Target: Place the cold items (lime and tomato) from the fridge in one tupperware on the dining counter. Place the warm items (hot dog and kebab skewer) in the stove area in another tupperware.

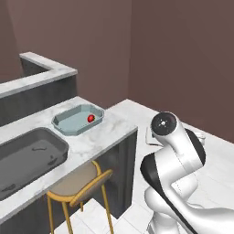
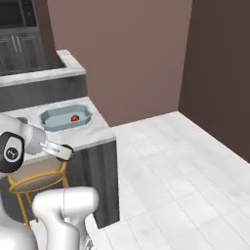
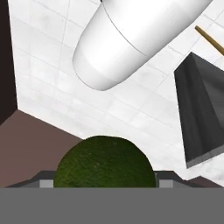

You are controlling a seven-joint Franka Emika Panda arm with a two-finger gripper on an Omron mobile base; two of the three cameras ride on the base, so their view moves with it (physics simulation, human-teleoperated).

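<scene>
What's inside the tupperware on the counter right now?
The tupperware holds one small red item, the tomato, near its far end. The rest of its floor looks bare. The lime isn't in it; the claw holds it.

You've got a white marble counter (image 1: 98, 137) w/ dark sides, carrying a pale blue-grey tupperware (image 1: 77, 119) near its far end, w/ a red tomato (image 1: 91, 118) inside, and a dark open tub standing beside it.
</scene>
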